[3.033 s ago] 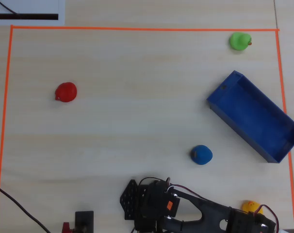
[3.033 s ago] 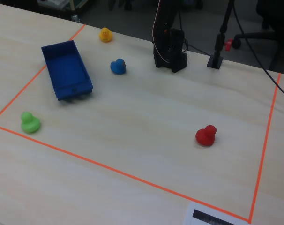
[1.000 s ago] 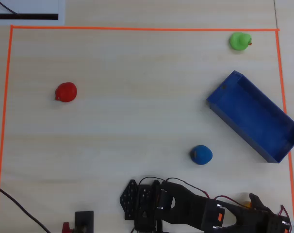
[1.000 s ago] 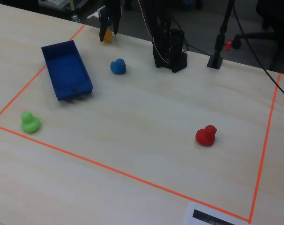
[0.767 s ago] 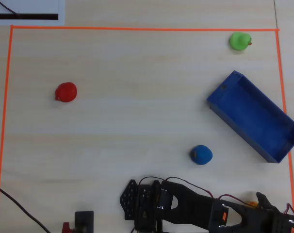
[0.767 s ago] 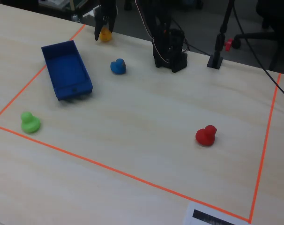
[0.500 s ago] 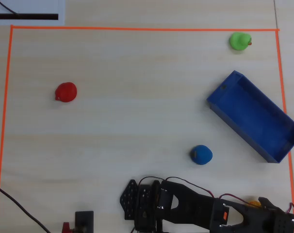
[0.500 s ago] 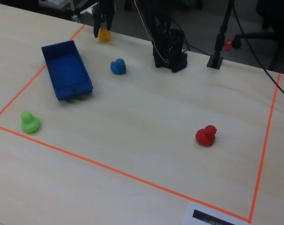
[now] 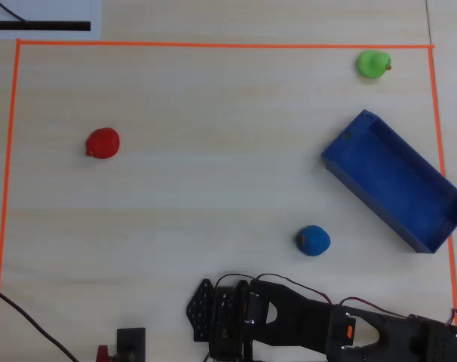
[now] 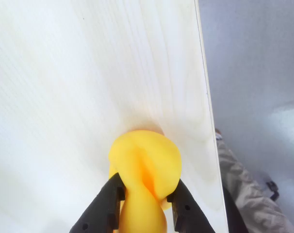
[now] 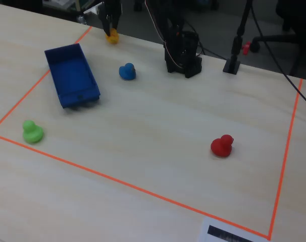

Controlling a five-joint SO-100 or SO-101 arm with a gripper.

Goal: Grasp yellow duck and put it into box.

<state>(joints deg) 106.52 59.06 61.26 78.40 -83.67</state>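
Since a second ago the black end effector (image 10: 145, 206) has closed on the small yellow rubber duck (image 10: 146, 167), squeezing it; lifting toward the long dark-blue box (image 9: 394, 181) follows.

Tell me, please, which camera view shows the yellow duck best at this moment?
The wrist view: the yellow duck fills the lower centre, squeezed between the gripper fingers. The fixed view shows only a small yellow patch below the gripper. In the overhead view the arm hides it.
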